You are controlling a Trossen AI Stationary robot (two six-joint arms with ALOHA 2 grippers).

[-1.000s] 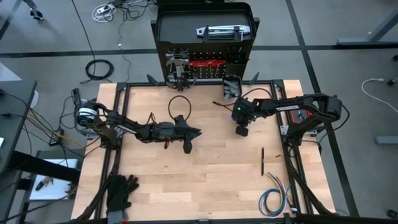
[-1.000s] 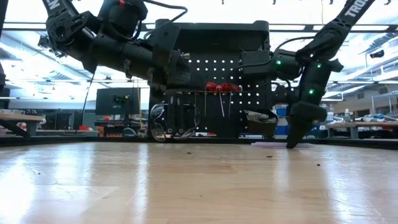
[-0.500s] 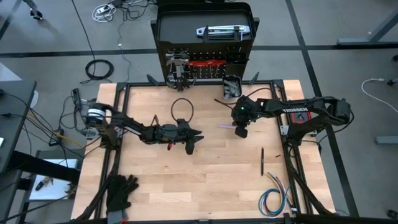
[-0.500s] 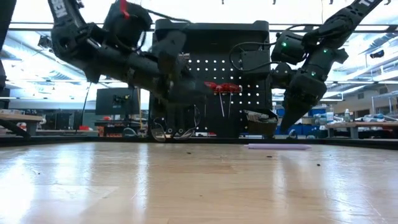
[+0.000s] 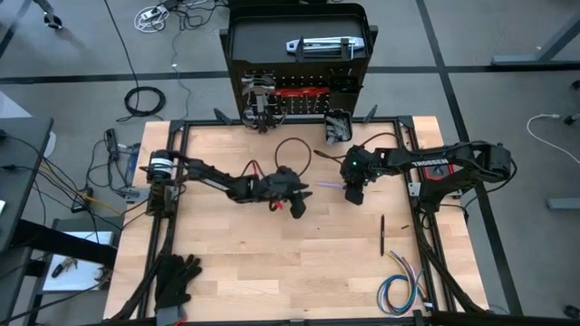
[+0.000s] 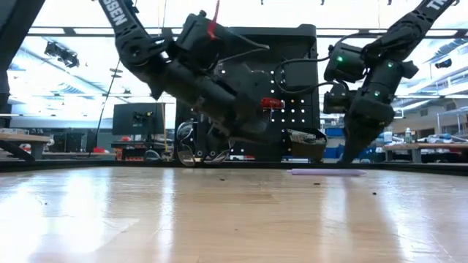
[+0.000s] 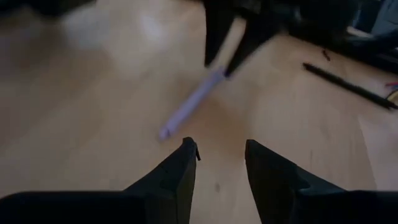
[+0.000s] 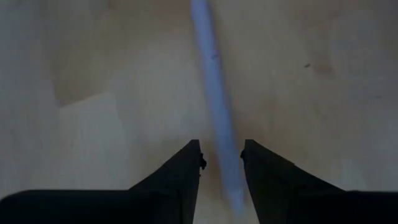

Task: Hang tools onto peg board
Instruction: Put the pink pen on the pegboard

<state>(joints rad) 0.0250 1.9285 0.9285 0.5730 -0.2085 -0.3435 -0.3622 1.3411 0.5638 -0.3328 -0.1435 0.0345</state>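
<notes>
Right gripper (image 8: pixel 221 163) fingers part-open astride pale flat bar (image 8: pixel 214 118), not gripping; bar now lies flat on bench (image 5: pixel 236 272), let go within last second; left gripper (image 7: pixel 221 163) fingers part-open, empty, has swung in from bench middle to just short of bar's near end (image 7: pixel 189 106); judgement: left arm takes over, bar not yet hung; peg board (image 5: pixel 299 54) stands at bench's far edge; "TROSSEN" readable on right arm.

I see the peg board (image 5: pixel 297 54) standing upright at the table's far edge, black and perforated, red-handled tools (image 5: pixel 299 91) hung on it. A pale flat bar tool (image 5: pixel 328 185) lies flat on the wood, well apart from it.
</notes>
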